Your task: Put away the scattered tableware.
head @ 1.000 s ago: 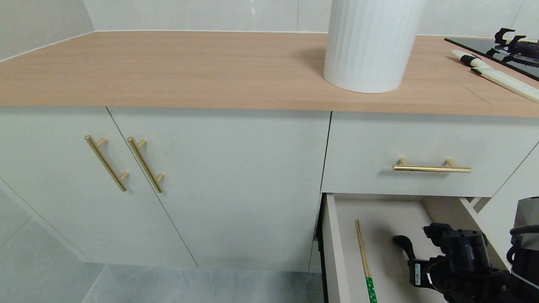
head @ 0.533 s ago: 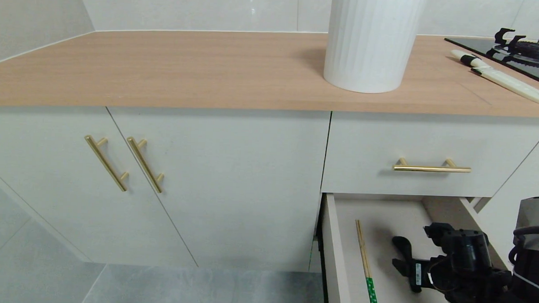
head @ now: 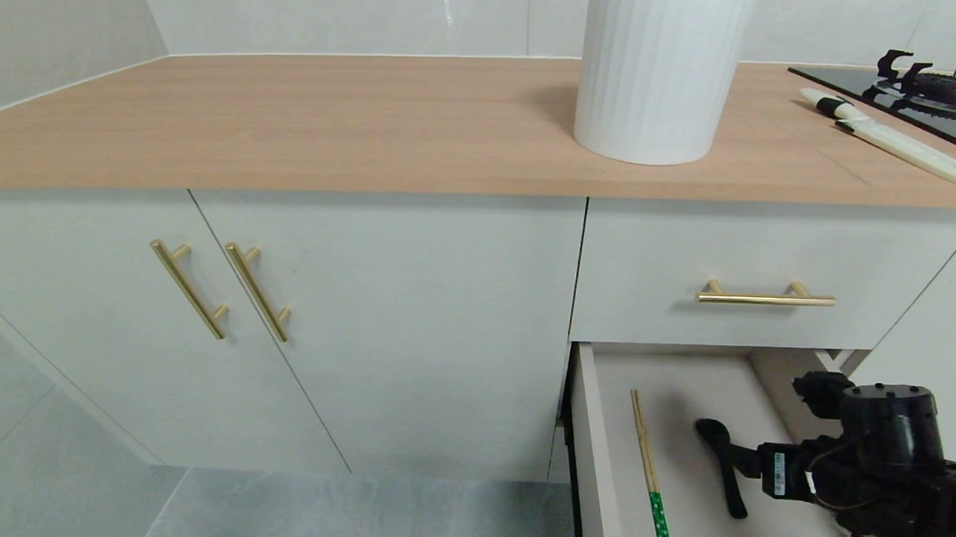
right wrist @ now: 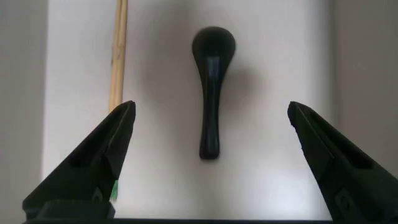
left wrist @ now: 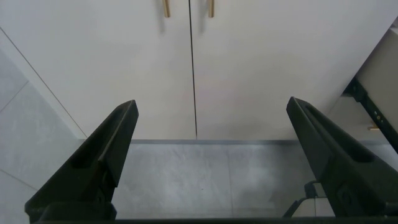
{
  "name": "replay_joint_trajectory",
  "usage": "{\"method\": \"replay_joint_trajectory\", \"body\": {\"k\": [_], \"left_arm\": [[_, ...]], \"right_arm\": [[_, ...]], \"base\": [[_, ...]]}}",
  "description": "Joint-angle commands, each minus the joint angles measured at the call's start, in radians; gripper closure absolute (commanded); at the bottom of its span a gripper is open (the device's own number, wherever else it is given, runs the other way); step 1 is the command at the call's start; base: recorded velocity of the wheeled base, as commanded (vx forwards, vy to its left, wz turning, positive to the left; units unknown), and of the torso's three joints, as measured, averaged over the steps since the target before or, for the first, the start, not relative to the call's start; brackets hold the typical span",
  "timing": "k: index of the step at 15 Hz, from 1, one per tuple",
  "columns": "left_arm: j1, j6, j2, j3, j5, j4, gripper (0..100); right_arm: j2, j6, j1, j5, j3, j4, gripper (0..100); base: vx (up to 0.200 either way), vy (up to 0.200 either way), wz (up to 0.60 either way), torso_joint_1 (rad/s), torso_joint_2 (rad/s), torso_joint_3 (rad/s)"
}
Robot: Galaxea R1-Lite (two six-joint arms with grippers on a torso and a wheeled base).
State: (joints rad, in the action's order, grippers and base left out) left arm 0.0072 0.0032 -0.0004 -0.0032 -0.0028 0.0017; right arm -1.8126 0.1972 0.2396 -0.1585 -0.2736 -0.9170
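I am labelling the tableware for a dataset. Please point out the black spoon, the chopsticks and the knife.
black spoon (right wrist: 211,93): right wrist view, on the middle of its handle.
chopsticks (head: 648,469): head view, halfway along the wooden shafts.
knife (head: 904,148): head view, on the pale blade.

open drawer (head: 591,447): top's wide open, so you can come straight down into it; the side walls box you in left and right
chopsticks (head: 650,473): lying just beside the left wall, that strip's taken
black spoon (head: 721,468): mid-floor, apart from the chopsticks, bare lane between them
right gripper (right wrist: 209,109): jaws spread wide, spoon in the gap ahead, touching neither finger
gold handle (head: 766,298): pokes out above the drawer's back end
table (head: 332,120): big bare stretch left of the white ribbed vase (head: 656,76); knife (head: 884,136) and stove (head: 929,93) crowd the right end
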Motion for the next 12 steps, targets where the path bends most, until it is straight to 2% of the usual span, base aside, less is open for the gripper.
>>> {"method": "replay_joint_trajectory", "body": {"k": [1, 4, 8, 12], "left_arm": [[0.0, 0.0, 0.0, 0.0, 0.0, 0.0, 0], [0.0, 0.0, 0.0, 0.0, 0.0, 0.0, 0], [0.0, 0.006, 0.0, 0.0, 0.0, 0.0, 0], [0.0, 0.009, 0.0, 0.002, 0.0, 0.0, 0]], "right_arm": [[0.265, -0.004, 0.009, 0.001, -0.078, 0.222, 0], [0.46, -0.004, 0.018, 0.002, -0.187, 0.532, 0], [0.7, -0.002, 0.147, 0.001, -0.312, 0.923, 0], [0.742, -0.004, 0.196, -0.007, -0.342, 1.044, 0]], "base": [[0.0, 0.0, 0.0, 0.0, 0.0, 0.0], [0.0, 0.0, 0.0, 0.0, 0.0, 0.0], [0.0, 0.0, 0.0, 0.0, 0.0, 0.0], [0.0, 0.0, 0.0, 0.0, 0.0, 0.0]]}}
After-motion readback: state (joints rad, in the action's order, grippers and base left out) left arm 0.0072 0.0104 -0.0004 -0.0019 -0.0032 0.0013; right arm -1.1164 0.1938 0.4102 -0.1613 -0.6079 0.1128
